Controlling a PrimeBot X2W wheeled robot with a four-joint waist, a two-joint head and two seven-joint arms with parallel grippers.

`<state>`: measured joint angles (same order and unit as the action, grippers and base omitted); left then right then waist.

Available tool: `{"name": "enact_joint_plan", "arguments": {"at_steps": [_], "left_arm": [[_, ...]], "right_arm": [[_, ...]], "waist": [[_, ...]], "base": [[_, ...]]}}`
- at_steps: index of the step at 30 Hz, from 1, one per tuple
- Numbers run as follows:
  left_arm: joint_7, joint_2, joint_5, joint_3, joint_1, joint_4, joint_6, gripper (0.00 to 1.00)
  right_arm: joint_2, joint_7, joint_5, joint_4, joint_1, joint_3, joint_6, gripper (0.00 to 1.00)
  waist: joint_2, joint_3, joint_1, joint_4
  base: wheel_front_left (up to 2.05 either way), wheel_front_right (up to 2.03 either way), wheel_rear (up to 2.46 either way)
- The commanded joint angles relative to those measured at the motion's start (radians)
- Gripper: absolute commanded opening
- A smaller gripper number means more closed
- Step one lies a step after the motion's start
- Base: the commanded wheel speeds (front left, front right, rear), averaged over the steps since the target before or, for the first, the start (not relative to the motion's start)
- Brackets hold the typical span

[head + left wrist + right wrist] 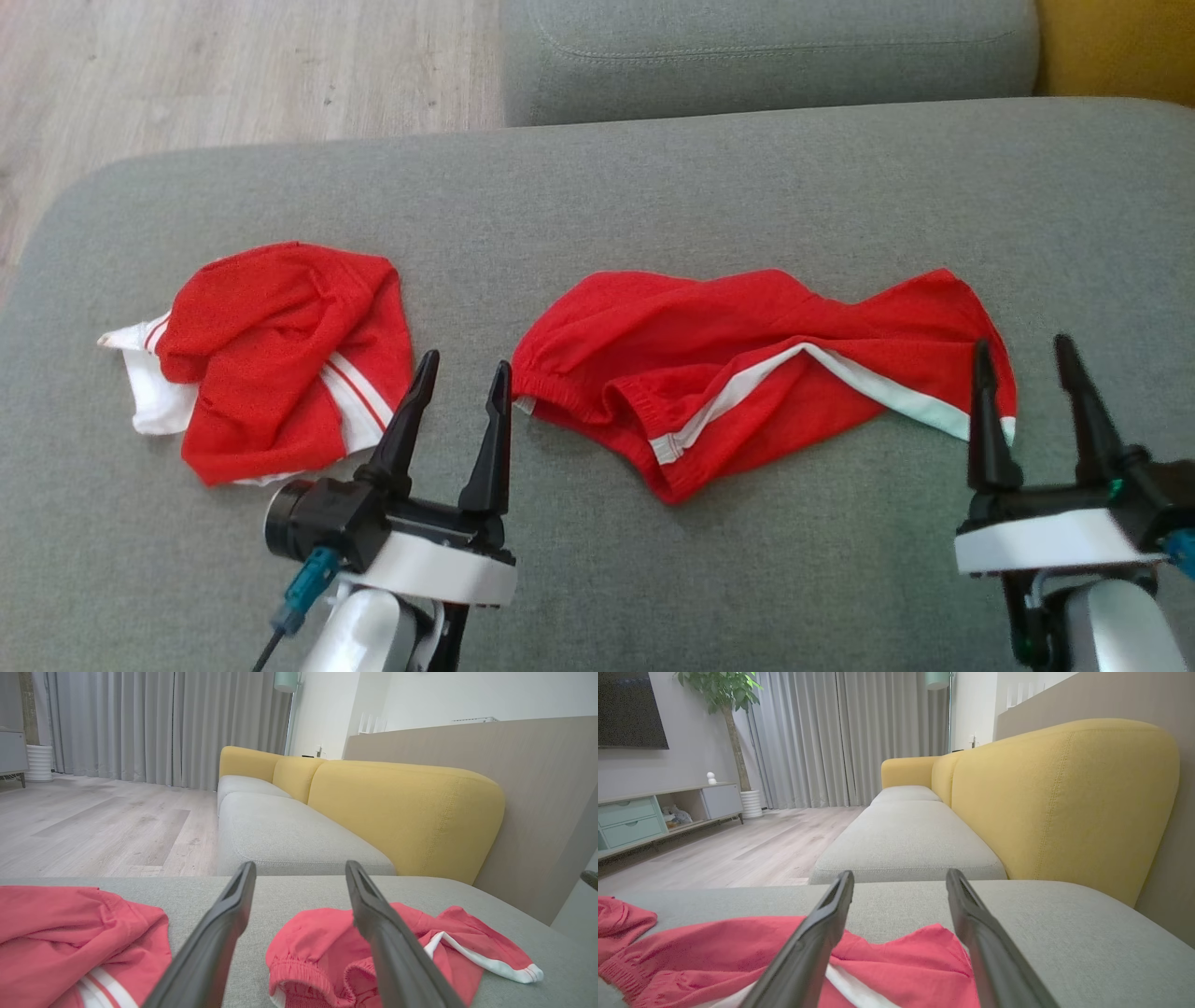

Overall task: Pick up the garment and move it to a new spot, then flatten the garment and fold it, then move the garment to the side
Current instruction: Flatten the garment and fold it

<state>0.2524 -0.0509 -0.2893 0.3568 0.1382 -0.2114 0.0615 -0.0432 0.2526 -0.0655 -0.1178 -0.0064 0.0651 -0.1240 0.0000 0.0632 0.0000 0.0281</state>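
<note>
Two red pieces are counted on the grey seat cushion. The red garment is laid crumpled mid-cushion, with a second red garment bunched well to its left. Two grippers are seen, left gripper and right gripper, fingers spread on both, nothing pinched. The red garment's right tip is partly covered by a right finger.

Red shorts: white stripe trim along a folded-over edge, gathered elastic band at the left end. Not folded, rumpled and creased, stretched out left to right, lying on the grey sofa cushion, right of centre.
</note>
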Motion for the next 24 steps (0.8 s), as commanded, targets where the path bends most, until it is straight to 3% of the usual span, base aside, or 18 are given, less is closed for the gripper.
{"name": "enact_joint_plan", "arguments": {"at_steps": [1, 11, 24], "left_arm": [[0.009, 0.001, -0.002, -0.026, 0.027, 0.029, -0.002, 1.00], [0.009, 0.001, -0.015, 0.009, 0.043, 0.004, 0.001, 1.00], [-0.085, 0.001, -0.107, 0.232, 0.113, -0.118, 0.041, 1.00]], "right_arm": [[-0.007, 0.009, -0.011, 0.044, -0.040, -0.018, -0.007, 1.00], [-0.007, 0.009, -0.004, 0.055, -0.049, -0.019, -0.007, 1.00], [-0.007, 0.009, 0.002, 0.054, -0.072, -0.031, -0.007, 1.00]], "waist": [[0.0000, 0.001, 0.0000, 0.002], [0.0000, 0.009, 0.0000, 0.010], [0.0000, 0.060, 0.0000, -0.014]], "base": [[0.00, 0.00, 0.00], [0.00, 0.00, 0.00], [0.00, 0.00, 0.00]]}}
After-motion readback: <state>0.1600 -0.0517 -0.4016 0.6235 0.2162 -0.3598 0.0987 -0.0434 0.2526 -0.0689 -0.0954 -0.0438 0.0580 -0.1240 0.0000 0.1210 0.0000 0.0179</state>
